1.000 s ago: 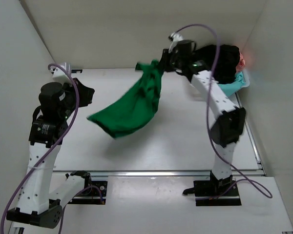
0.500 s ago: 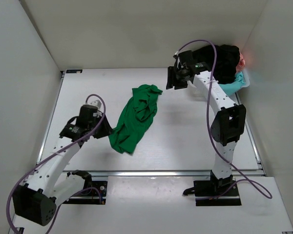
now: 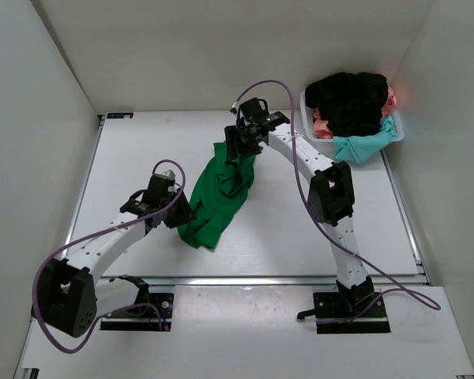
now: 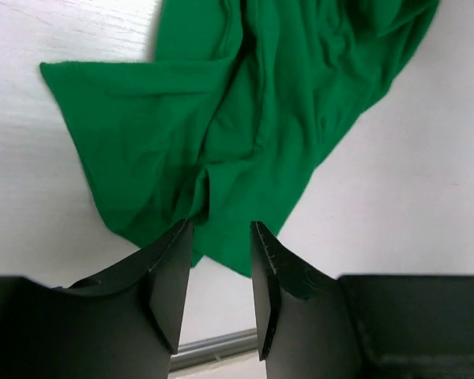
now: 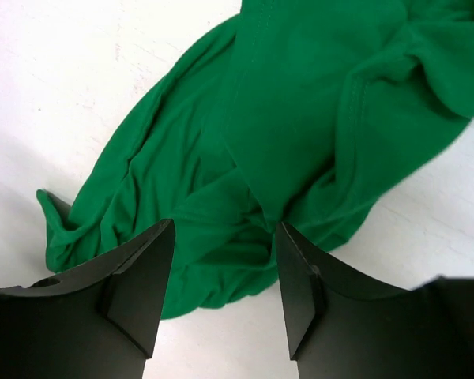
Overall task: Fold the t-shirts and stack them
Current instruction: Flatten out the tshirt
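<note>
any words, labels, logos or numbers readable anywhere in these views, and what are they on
No readable text in any view.
The green t-shirt is plain, the white basket shows no label, and neither the left end effector nor the right end effector carries a legible marking.

Overhead view from behind; both wrist views close above the green t-shirt (image 3: 221,189)

So there's a white plastic laundry basket (image 3: 306,120) parked at the far right corner of the flat white table (image 3: 134,150). A silver metal rail (image 3: 261,279) runs along the table's near edge, and plain white walls (image 3: 205,55) box the table in on three sides.
</note>
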Controlling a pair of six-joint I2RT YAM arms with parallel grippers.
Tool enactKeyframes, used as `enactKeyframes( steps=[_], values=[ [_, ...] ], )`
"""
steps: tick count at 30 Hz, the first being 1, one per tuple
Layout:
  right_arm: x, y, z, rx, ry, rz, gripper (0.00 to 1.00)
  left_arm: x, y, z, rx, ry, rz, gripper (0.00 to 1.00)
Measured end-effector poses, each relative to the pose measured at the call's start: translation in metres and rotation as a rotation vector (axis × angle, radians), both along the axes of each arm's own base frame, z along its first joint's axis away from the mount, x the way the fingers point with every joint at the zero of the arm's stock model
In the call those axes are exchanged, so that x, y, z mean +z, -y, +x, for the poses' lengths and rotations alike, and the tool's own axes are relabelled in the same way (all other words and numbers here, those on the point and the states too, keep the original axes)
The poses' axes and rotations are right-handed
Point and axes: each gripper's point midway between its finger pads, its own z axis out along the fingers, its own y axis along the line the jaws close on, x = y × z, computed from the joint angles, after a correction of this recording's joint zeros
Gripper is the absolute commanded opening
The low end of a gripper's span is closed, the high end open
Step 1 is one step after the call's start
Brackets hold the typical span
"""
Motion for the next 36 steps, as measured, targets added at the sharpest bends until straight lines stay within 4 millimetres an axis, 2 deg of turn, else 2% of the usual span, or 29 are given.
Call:
enactKeyframes(
  steps=[5, 8, 9, 11, 12, 13, 14, 15, 16, 18, 20, 22, 24, 26, 27, 29, 31, 32, 33, 34, 35, 36],
  values=[
    [-0.013, -0.009, 0.005, 0.009, -0.002, -0.002, 0.58, -0.019, 0.005, 0.008, -0.005, -0.030, 0.026, 0.50],
    [-0.023, -0.011, 0.007, 0.008, -0.012, -0.015, 0.63, -0.030, 0.005, 0.011, -0.010, -0.046, 0.043, 0.65],
    [-0.028, -0.011, 0.008, 0.007, -0.017, -0.021, 0.63, -0.033, 0.006, 0.013, -0.013, -0.047, 0.048, 0.65],
    [-0.038, -0.012, 0.010, 0.005, -0.024, -0.031, 0.60, -0.037, 0.008, 0.015, -0.012, -0.047, 0.048, 0.56],
    [-0.044, -0.012, 0.012, 0.006, -0.029, -0.036, 0.52, -0.038, 0.009, 0.017, -0.015, -0.044, 0.048, 0.44],
    [-0.050, -0.012, 0.013, 0.008, -0.035, -0.041, 0.44, -0.039, 0.010, 0.018, -0.014, -0.042, 0.044, 0.26],
    [-0.056, -0.011, 0.012, 0.008, -0.046, -0.047, 0.09, -0.040, 0.012, 0.020, -0.014, -0.037, 0.043, 0.13],
    [-0.062, -0.008, 0.014, 0.008, -0.052, -0.053, 0.00, -0.041, 0.012, 0.022, -0.011, -0.033, 0.041, 0.08],
    [-0.066, -0.008, 0.013, 0.004, -0.062, -0.054, 0.00, -0.041, 0.012, 0.024, -0.013, -0.028, 0.041, 0.00],
    [-0.069, -0.005, 0.014, -0.001, -0.074, -0.056, 0.00, -0.041, 0.010, 0.026, -0.005, -0.033, 0.038, 0.00],
    [-0.061, 0.000, 0.020, -0.013, -0.064, -0.052, 0.00, -0.034, 0.005, 0.031, 0.018, -0.037, 0.037, 0.00],
    [-0.041, 0.009, 0.031, -0.037, -0.031, -0.030, 0.00, -0.011, -0.003, 0.051, 0.056, 0.000, 0.028, 0.00],
    [-0.004, 0.030, 0.045, -0.079, 0.021, 0.013, 0.00, 0.034, -0.015, 0.084, 0.111, 0.091, 0.012, 0.00],
    [0.049, 0.062, 0.061, -0.138, 0.096, 0.085, 0.00, 0.098, -0.033, 0.122, 0.176, 0.236, -0.008, 0.00],
    [0.087, 0.088, 0.069, -0.181, 0.159, 0.137, 0.00, 0.138, -0.046, 0.139, 0.210, 0.319, -0.014, 0.00],
    [0.159, 0.145, 0.073, -0.265, 0.277, 0.230, 0.00, 0.214, -0.069, 0.162, 0.272, 0.497, -0.005, 0.00],
    [0.233, 0.210, 0.061, -0.351, 0.424, 0.309, 0.00, 0.285, -0.087, 0.169, 0.322, 0.656, 0.014, 0.00],
    [0.265, 0.241, 0.049, -0.393, 0.494, 0.332, 0.00, 0.315, -0.092, 0.166, 0.335, 0.724, 0.020, 0.00],
    [0.292, 0.265, 0.034, -0.425, 0.558, 0.349, 0.00, 0.342, -0.097, 0.161, 0.348, 0.782, 0.021, 0.00],
    [0.315, 0.278, 0.016, -0.440, 0.614, 0.359, 0.00, 0.360, -0.100, 0.155, 0.357, 0.823, 0.025, 0.00],
    [0.332, 0.281, 0.001, -0.436, 0.656, 0.367, 0.00, 0.373, -0.104, 0.147, 0.366, 0.852, 0.030, 0.00],
    [0.344, 0.274, -0.017, -0.411, 0.683, 0.381, 0.00, 0.379, -0.110, 0.138, 0.382, 0.866, 0.042, 0.00]
  ],
)
